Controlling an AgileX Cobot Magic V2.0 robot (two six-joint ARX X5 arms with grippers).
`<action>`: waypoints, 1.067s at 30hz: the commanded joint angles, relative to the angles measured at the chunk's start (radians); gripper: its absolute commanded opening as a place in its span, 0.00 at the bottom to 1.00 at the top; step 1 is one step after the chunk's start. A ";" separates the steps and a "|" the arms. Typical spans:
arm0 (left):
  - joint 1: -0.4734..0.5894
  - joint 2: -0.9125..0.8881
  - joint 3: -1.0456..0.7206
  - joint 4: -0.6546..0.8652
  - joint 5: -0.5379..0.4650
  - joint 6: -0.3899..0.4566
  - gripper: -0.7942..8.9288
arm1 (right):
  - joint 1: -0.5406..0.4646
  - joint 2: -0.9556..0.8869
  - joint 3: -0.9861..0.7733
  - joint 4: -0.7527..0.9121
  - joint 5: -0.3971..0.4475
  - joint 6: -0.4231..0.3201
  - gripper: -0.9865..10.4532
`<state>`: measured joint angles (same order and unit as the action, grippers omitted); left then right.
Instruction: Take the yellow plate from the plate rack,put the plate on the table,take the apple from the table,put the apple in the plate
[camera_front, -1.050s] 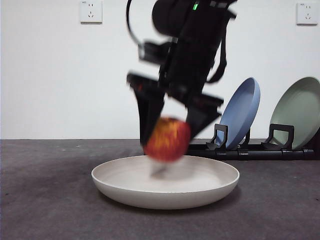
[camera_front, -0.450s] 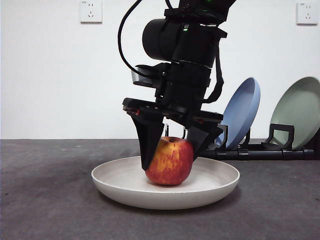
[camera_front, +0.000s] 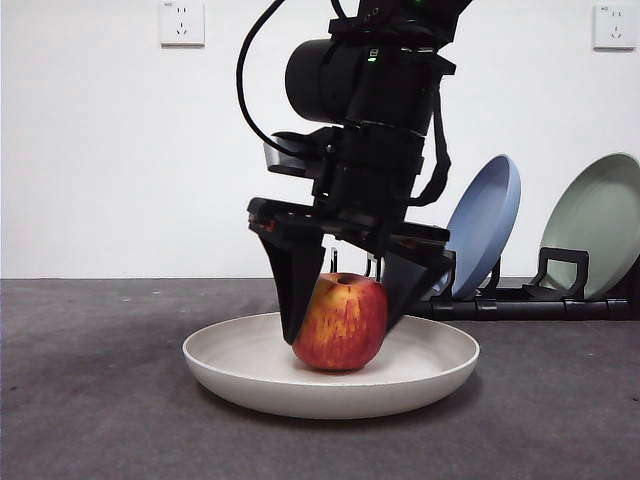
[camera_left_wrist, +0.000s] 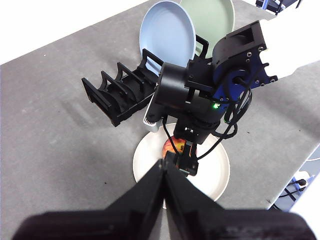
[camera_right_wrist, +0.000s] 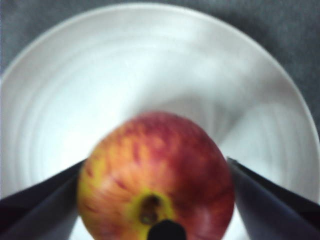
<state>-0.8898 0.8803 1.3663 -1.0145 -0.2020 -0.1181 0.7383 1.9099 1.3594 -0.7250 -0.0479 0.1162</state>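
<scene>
The red apple (camera_front: 340, 325) rests upright in the middle of the cream yellow plate (camera_front: 240, 375), which lies flat on the dark table (camera_front: 90, 400). My right gripper (camera_front: 340, 335) comes down from above with one jaw on each side of the apple, parted slightly and loose around it. The right wrist view shows the apple (camera_right_wrist: 155, 175) between the jaws over the plate (camera_right_wrist: 100, 75). My left gripper (camera_left_wrist: 164, 167) is shut and empty, high above the scene, looking down on the plate (camera_left_wrist: 212, 175) and the right arm.
The black plate rack (camera_front: 520, 305) stands behind at the right, holding a blue plate (camera_front: 485, 225) and a pale green plate (camera_front: 600, 225) on edge. Its other slots (camera_left_wrist: 120, 97) are empty. Two wall sockets sit on the white wall.
The right gripper came down with the apple and set it on the plate. Since half a second ago its jaws have spread a little away from the apple.
</scene>
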 joint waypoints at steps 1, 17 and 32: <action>0.003 -0.003 -0.005 0.005 0.000 -0.012 0.07 | 0.002 0.010 -0.004 -0.002 0.004 0.004 0.57; 0.003 -0.003 -0.005 -0.002 0.000 -0.012 0.07 | 0.002 -0.124 0.183 -0.201 0.026 0.003 0.58; 0.003 -0.003 -0.005 -0.016 -0.001 0.000 0.07 | 0.002 -0.506 0.306 -0.586 0.045 -0.050 0.40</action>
<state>-0.8898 0.8803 1.3663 -1.0332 -0.2020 -0.1173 0.7383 1.4147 1.6623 -1.3022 -0.0063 0.0780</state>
